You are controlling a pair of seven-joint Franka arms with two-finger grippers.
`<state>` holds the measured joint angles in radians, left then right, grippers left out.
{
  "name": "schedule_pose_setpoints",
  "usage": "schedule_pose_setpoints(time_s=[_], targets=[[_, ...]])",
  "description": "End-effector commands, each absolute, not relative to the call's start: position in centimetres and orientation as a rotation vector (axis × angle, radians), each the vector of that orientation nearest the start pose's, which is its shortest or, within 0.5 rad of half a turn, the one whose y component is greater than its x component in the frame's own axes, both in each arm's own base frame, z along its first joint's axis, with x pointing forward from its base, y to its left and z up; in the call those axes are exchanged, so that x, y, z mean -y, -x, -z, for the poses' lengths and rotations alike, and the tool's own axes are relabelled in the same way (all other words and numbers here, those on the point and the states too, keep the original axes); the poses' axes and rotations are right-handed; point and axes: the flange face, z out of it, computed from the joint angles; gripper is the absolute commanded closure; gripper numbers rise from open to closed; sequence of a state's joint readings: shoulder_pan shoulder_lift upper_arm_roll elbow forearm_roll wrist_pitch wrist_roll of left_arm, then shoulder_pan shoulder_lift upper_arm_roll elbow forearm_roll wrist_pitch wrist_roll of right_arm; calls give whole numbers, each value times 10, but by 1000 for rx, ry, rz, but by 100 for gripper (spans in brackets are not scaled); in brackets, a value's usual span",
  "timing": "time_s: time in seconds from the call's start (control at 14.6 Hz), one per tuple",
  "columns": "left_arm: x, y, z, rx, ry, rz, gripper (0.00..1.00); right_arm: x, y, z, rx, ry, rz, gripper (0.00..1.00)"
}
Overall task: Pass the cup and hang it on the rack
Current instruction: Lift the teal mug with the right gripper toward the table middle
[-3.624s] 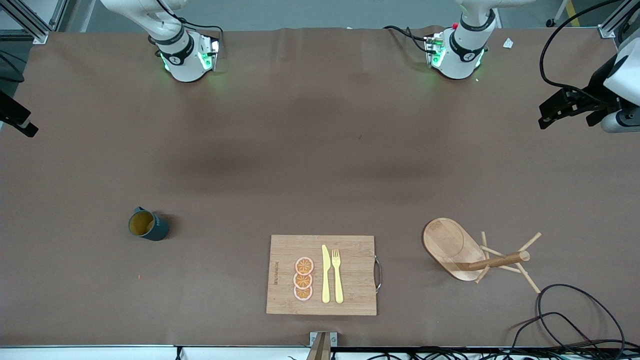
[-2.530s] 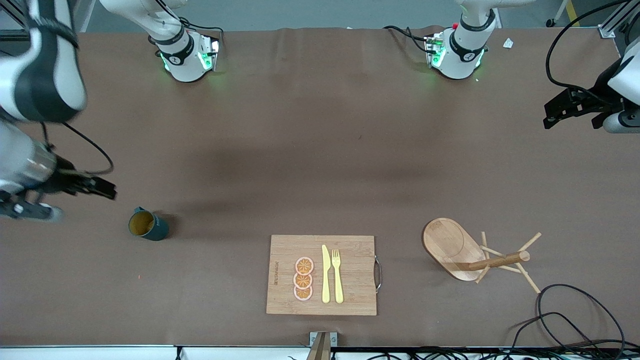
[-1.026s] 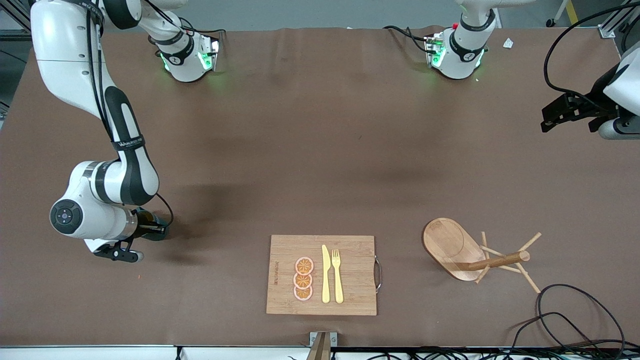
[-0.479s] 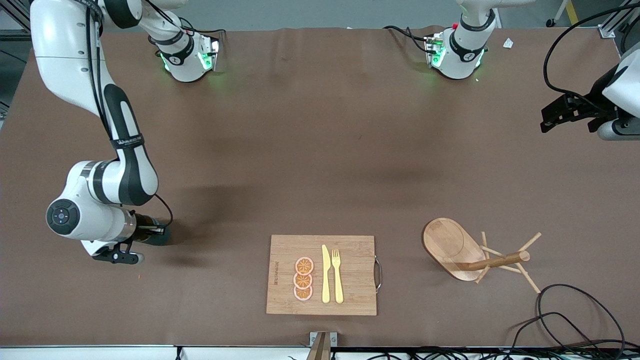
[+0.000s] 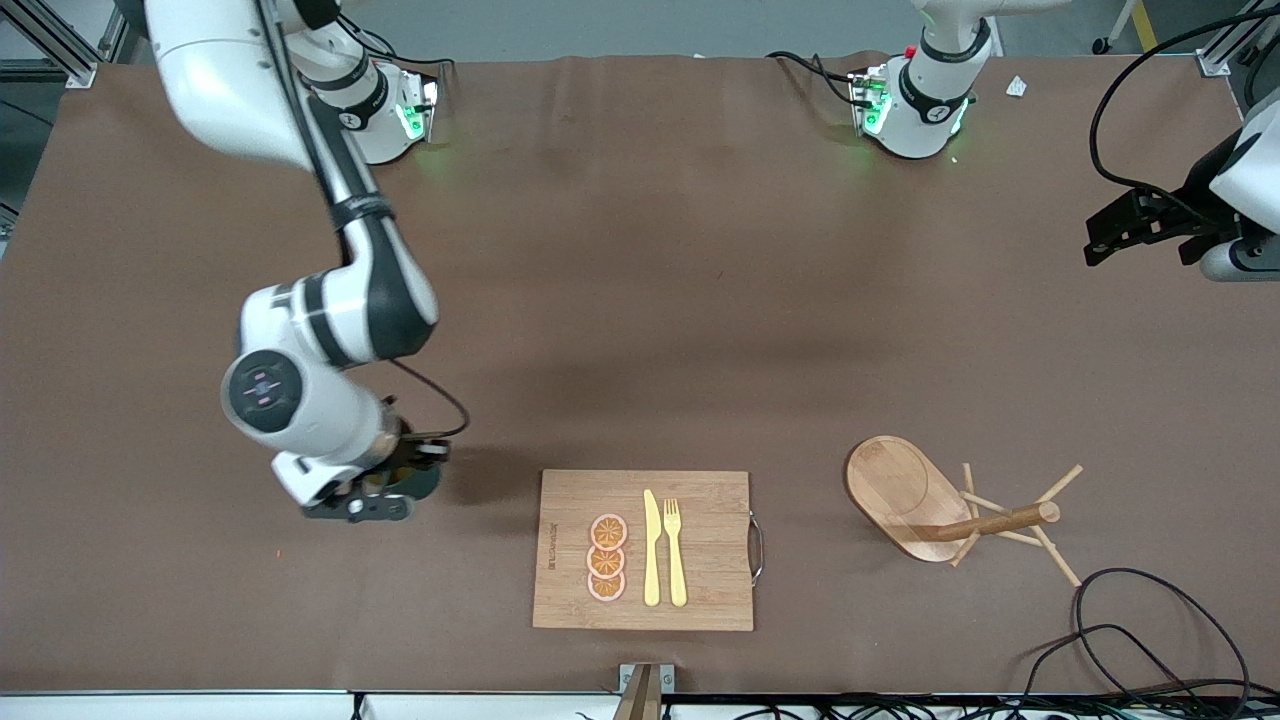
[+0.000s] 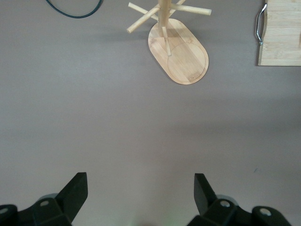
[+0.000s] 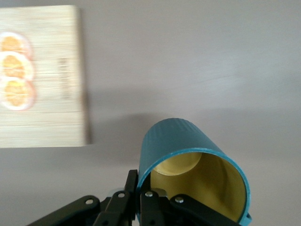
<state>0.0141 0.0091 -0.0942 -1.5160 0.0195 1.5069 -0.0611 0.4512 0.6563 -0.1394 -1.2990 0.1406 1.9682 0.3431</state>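
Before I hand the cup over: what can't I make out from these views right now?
- Cup handle: only a bit visible in the right wrist view; in the front view the right arm's wrist covers most of the cup.
- Rack top: cut off by the left wrist view's edge.
- Right claw fingertips: hidden by the cup's wall.

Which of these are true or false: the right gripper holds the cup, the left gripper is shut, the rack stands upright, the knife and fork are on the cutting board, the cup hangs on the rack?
1. The right gripper holds the cup. True.
2. The left gripper is shut. False: it is open and holds nothing.
3. The rack stands upright. True.
4. The knife and fork lie on the cutting board. True.
5. The cup hangs on the rack. False: it is in the right gripper, beside the cutting board at the right arm's end.
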Motion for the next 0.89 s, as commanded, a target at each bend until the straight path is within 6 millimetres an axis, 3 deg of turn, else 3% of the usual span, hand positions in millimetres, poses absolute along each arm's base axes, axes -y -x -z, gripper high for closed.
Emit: schedule_pose_setpoints(time_s=[0.0, 0.21, 0.41, 0.68, 0.82], targets=[[39, -549, -642, -44, 3121, -12, 0, -334, -677, -370, -202, 3028, 29, 97], [31, -550, -642, -25, 3122, -13, 0, -413, -646, -371, -142, 2997, 71, 97], [31, -550, -642, -25, 3122, -13, 0, -470, -618, -362, -25, 2953, 144, 99], [31, -550, -641, -20, 3121, -15, 0, -554, -569, -322, -27, 2848, 224, 99], [31, -550, -641, -20, 3122, -17, 0, -575, -549, -309, -34, 2844, 187, 98]])
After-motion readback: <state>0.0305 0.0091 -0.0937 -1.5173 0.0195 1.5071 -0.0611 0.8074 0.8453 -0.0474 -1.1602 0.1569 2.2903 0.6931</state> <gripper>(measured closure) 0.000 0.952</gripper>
